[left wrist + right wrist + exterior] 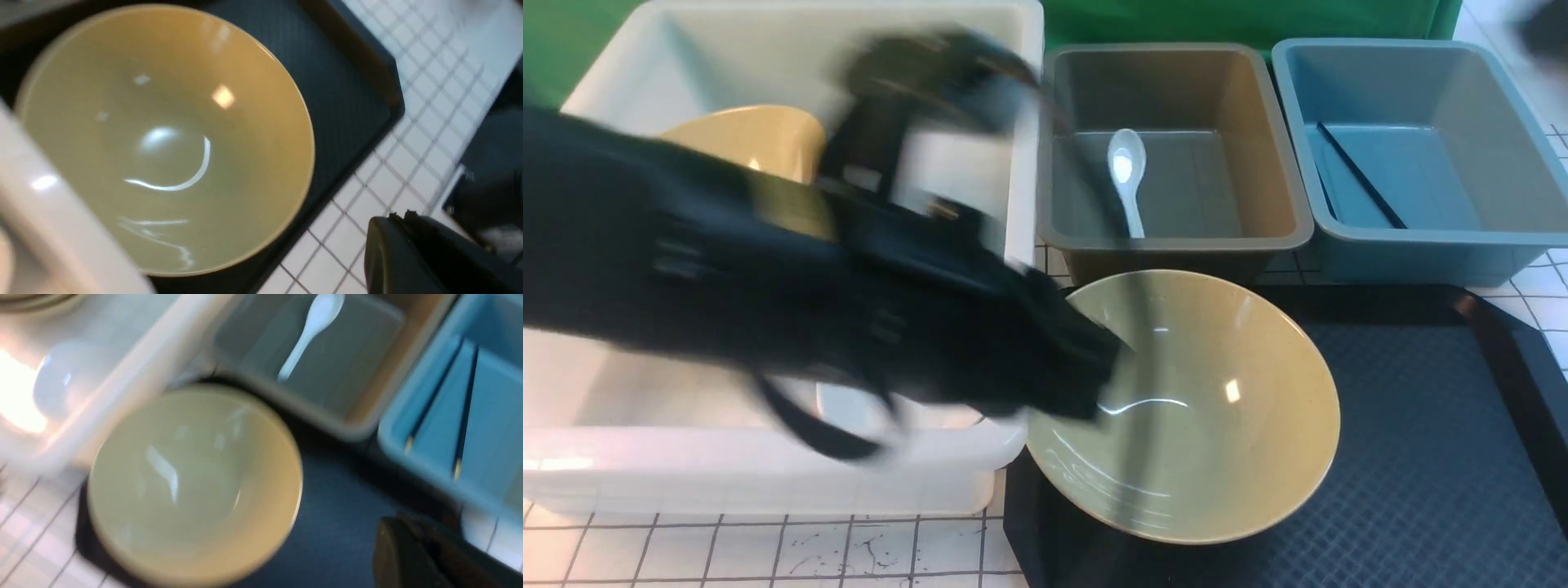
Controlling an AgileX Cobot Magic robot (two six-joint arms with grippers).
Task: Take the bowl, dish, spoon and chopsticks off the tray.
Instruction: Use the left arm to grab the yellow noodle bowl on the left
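Note:
A wide olive-yellow bowl (1201, 408) rests on the left end of the black tray (1421, 457), beside the white tub. My left arm reaches across the tub, blurred, and its gripper (1098, 371) overlaps the bowl's left rim. In the left wrist view that gripper (402, 215) is shut with nothing between its fingers, and the bowl (163, 134) lies apart from it. My right gripper (402, 522) is nearly shut above the tray (347, 506). The spoon (1127, 175) lies in the grey bin. The chopsticks (1360, 175) lie in the blue bin. The small white dish (67, 377) sits in the tub.
The white tub (768, 465) stands at the left, with another yellow bowl (752, 143) at its back. The grey bin (1176, 237) and blue bin (1421, 237) stand behind the tray. A white tiled tabletop (768, 555) surrounds everything.

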